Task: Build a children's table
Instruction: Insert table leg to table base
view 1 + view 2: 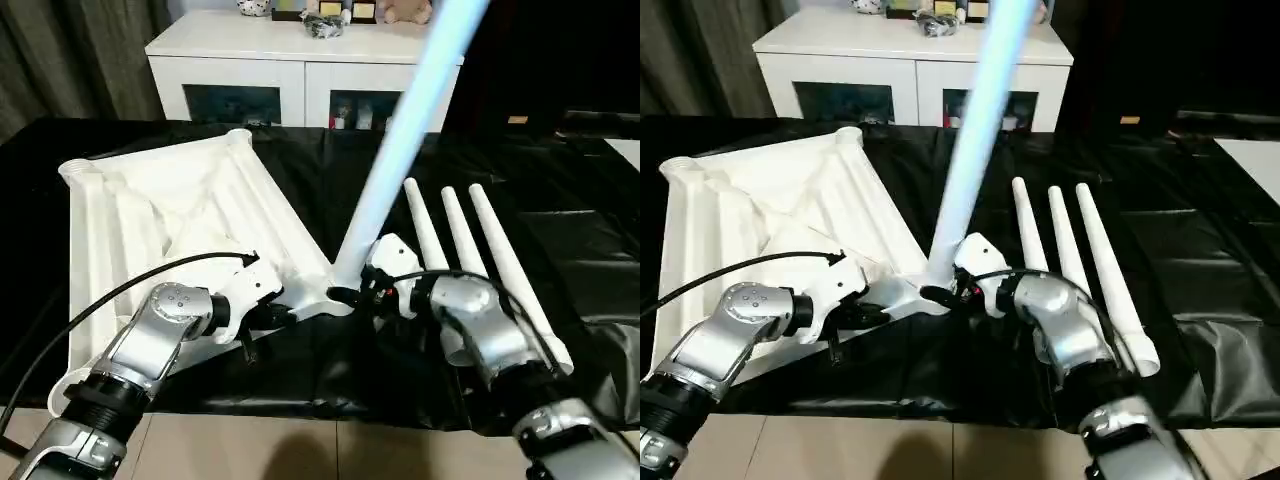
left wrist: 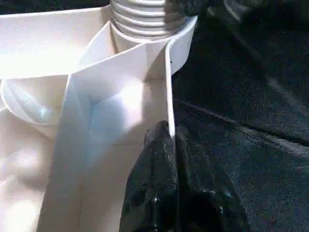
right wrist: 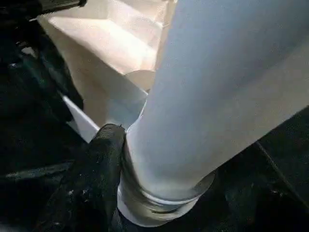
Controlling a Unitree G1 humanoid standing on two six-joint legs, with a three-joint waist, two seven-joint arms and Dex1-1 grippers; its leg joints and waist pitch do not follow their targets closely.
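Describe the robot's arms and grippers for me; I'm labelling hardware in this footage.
Both forearms are silver metal with rounded, domed joint housings; the left arm shows small screws on its round cap and a ribbed black collar lower down. A thin black cable loops from the left wrist. Each wrist carries a white block. The left gripper and right gripper have glossy black fingers.

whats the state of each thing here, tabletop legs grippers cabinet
tabletop: upside down on the black sheet, ribbed underside up
standing leg: base in the tabletop's near corner socket, leaning
three spare legs: lying side by side on the black sheet, not fitted
left gripper: shut on the tabletop's rim
right gripper: closed around the standing leg's base
cabinet: doors closed
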